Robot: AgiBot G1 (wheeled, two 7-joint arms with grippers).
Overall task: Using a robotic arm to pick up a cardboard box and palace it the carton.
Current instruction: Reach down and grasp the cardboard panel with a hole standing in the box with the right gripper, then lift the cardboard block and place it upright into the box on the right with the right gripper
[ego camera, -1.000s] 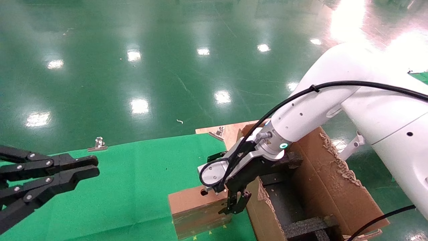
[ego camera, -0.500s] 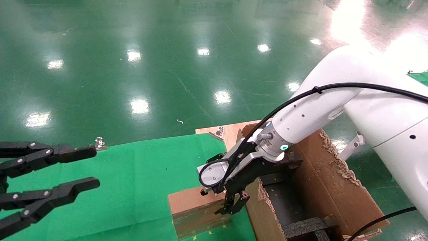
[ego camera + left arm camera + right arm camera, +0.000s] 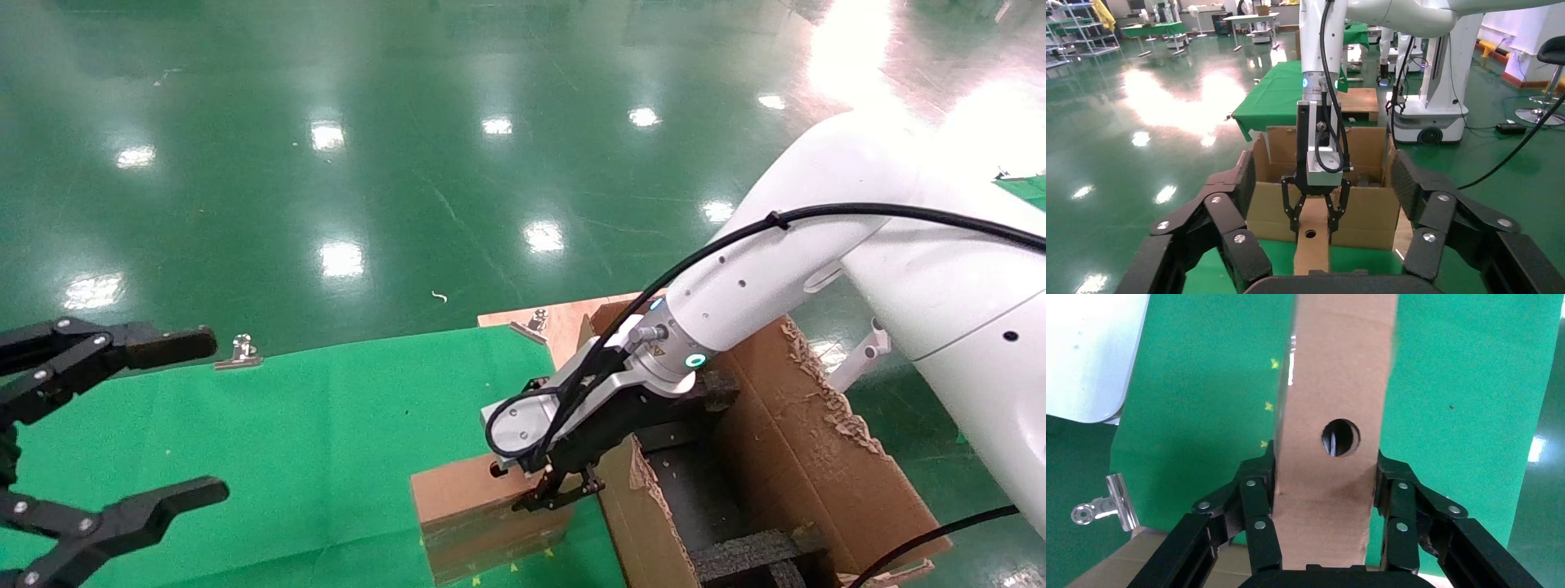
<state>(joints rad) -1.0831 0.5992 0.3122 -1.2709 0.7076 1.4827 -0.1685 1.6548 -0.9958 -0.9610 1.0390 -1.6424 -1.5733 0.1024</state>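
From the head camera, we are looking down at a green cloth (image 3: 327,425) spread over the work surface. The cardboard box (image 3: 474,514) is sitting on that cloth, just beside the carton (image 3: 825,457), whose ragged flaps are standing open and whose inside is showing black foam inserts (image 3: 752,551). Our right gripper (image 3: 556,494), at the end of the robotic arm (image 3: 784,253), is reaching down over the end of the cardboard box nearest the carton, with a finger on either side of it. Our left gripper (image 3: 176,416) is hanging over the left part of the cloth, well apart from the box, its fingers spread wide. A metal clip (image 3: 239,351) is lying at the cloth's far edge.

From the left wrist camera, we are seeing the left gripper's black fingers (image 3: 1223,233) standing far apart, and between them, farther off, the right gripper (image 3: 1315,211) straddling the cardboard box (image 3: 1311,245) with the carton (image 3: 1364,202) right behind it.

From the right wrist camera, we are seeing the right gripper (image 3: 1324,478) closing on the cardboard box (image 3: 1333,386): its fingers (image 3: 1257,496) are on either side of the side walls, close to a round hole (image 3: 1340,437) in its top face. The box is lying on the green cloth (image 3: 1199,404), and a metal clip (image 3: 1107,505) is showing at the cloth's edge.
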